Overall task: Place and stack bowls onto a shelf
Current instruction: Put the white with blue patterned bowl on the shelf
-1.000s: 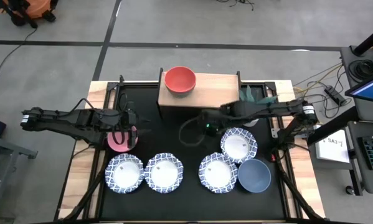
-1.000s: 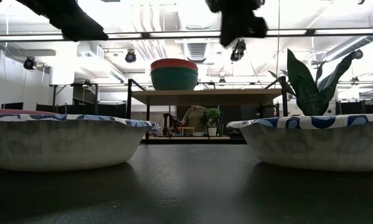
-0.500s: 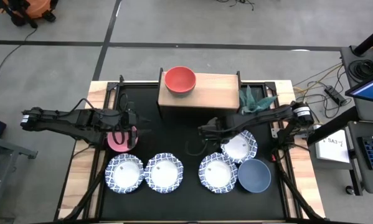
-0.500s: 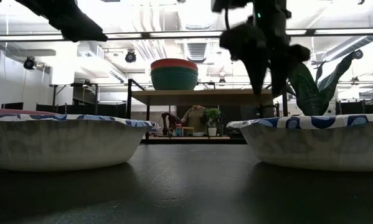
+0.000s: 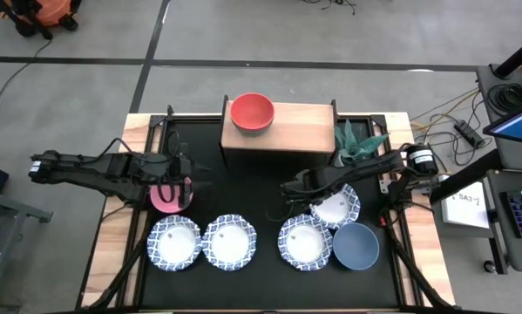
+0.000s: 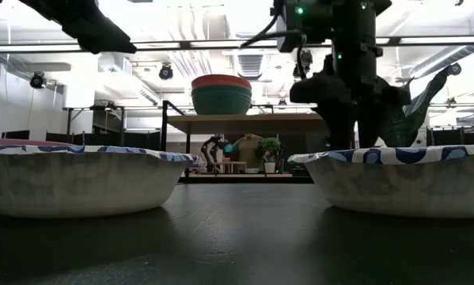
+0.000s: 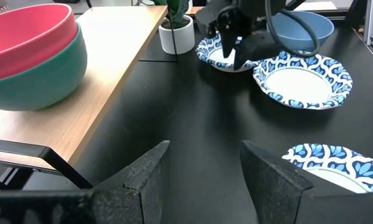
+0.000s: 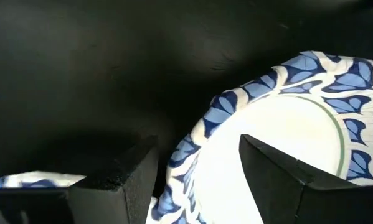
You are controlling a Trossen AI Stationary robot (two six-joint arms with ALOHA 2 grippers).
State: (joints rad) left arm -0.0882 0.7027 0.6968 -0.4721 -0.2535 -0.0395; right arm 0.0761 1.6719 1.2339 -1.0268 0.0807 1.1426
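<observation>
- Two down: your plain red bowl (image 5: 252, 112) sits nested in the green bowl (image 7: 46, 84) on the light-wood shelf (image 5: 300, 126).
- Six remain on the black bench (image 5: 243, 187).
- Your right tool (image 5: 288, 188), fingers apart and empty, straddles the rim of a blue-rimmed white bowl (image 5: 339, 208).
- Left tool (image 5: 188, 185) waits open over the pink bowl (image 5: 166, 199).

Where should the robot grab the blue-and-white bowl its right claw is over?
Probably the thin rim. The right gripper hangs open above the edge of the white bowl with the blue patterned rim nearest the shelf. The bowl sits upright and too wide to span, so come from above, one finger inside, one outside.
</observation>
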